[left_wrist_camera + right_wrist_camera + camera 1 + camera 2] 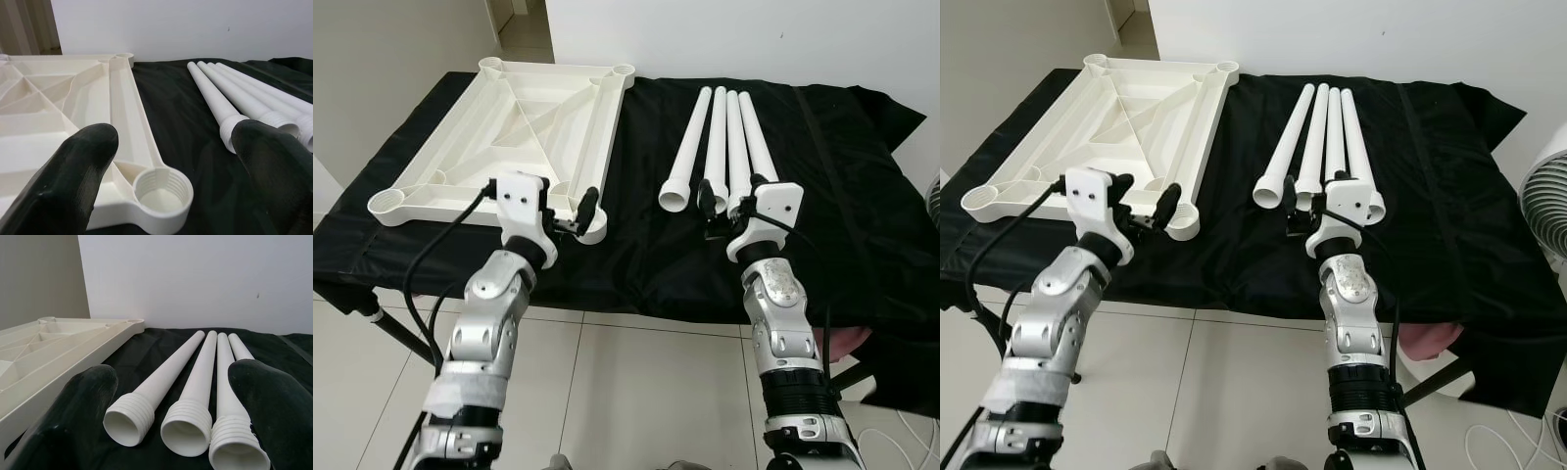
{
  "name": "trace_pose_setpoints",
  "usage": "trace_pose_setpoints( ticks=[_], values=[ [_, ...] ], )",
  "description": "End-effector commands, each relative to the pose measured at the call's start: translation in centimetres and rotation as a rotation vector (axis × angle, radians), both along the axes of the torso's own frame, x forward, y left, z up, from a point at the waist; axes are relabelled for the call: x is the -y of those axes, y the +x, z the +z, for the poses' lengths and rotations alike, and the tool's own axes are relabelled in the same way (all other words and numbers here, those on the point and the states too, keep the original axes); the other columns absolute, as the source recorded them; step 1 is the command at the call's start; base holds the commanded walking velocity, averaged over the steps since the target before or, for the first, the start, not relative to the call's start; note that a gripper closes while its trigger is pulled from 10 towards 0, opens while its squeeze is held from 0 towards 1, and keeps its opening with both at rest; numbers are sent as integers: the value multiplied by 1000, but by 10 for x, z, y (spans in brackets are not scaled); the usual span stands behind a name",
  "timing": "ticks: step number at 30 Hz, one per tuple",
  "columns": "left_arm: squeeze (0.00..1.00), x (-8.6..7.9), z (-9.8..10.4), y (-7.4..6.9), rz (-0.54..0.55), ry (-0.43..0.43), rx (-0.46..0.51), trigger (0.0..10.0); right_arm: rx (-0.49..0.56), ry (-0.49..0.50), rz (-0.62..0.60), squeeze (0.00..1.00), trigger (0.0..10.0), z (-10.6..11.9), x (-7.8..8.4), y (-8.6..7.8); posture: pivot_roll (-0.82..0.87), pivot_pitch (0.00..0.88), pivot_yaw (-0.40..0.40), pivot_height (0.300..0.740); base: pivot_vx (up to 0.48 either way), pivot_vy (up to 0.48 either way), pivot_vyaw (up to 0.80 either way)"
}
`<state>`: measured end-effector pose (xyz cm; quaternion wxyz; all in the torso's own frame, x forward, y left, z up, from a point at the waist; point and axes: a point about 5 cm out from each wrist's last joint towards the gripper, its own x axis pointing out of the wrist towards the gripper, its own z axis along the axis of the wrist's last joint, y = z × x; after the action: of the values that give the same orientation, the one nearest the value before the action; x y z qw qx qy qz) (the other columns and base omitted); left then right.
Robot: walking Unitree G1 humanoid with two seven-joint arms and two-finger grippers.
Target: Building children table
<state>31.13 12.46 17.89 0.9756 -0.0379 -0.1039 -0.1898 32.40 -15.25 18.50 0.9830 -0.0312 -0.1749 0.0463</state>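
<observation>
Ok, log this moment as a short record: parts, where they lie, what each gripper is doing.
surface: black cloth over a table
tabletop: white tabletop lying underside up on the robot's left, threaded corner sockets facing up
legs: four white legs lying side by side on the right, threaded ends toward the robot
left gripper: left gripper open, at the tabletop's near corner socket, holding nothing
right gripper: right gripper open, at the near ends of the legs, holding nothing
assembly: no leg screwed in yet

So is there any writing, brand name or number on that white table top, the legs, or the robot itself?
None that can be read: the table top, the four legs, the black cloth and both arms look blank. The left claw and right claw carry no marks either.
</observation>
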Motion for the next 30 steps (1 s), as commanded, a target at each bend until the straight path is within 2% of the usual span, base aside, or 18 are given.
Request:
trace_pose_setpoints(
  ticks=[1, 2, 7, 8, 11, 12, 14, 16, 19, 22, 26, 30],
  values=[
    [0, -11, -8, -3, 205, -35, -45, 10000, -6, 0, -3, 0, 10000, -2, -2, -3, -118, 50, 76, 740, 0, 0, 0],
    [0, -9, -10, -7, 183, -23, -35, 10000, -5, -3, -14, 0, 10000, -2, -1, -4, -116, 41, 79, 740, 0, 0, 0],
    [0, -10, -12, -12, 165, -14, -26, 10000, -5, 0, -24, 0, 10000, -3, 0, -4, -114, 35, 78, 740, 0, 0, 0],
    [0, -12, -15, -14, 152, 31, -25, 10000, -8, 5, -28, 0, 10000, -4, 0, -4, -112, 27, 78, 740, 0, 0, 0],
    [0, -18, -18, -13, 154, 43, -44, 10000, -8, 1, -20, 0, 10000, -4, -2, -4, -111, 28, 79, 740, 0, 0, 0],
    [0, -25, -19, -12, 169, 72, -46, 10000, -2, -12, -15, 0, 10000, -3, -3, -3, -117, 24, 82, 740, 0, 0, 0],
    [0, -29, -19, -11, 179, 69, -51, 10000, -2, -11, -15, 0, 10000, -2, -3, -3, -117, 23, 81, 740, 0, 0, 0],
    [0, -37, -15, -9, 250, 35, -38, 10000, -7, -18, -28, 0, 10000, -4, 0, -4, -116, 17, 81, 740, 0, 0, 0],
    [0, -43, -18, -11, 291, 22, -47, 10000, -15, -20, -39, 0, 10000, -7, 2, -6, -115, 14, 76, 740, 0, 0, 0],
    [0, -31, -11, -15, 263, 66, -13, 10000, -18, -16, -43, 0, 10000, -6, 3, -7, -100, 4, 65, 740, 0, 0, 0],
    [0, -21, -3, -12, 258, 51, -1, 10000, -8, -19, -30, 0, 10000, -2, 0, -5, -96, 2, 55, 740, 0, 0, 0],
    [0, -17, 2, -10, 282, 52, 13, 10000, 0, -28, -22, 0, 10000, 1, -2, -2, -88, 11, 48, 740, 0, 0, 0]
  ],
)
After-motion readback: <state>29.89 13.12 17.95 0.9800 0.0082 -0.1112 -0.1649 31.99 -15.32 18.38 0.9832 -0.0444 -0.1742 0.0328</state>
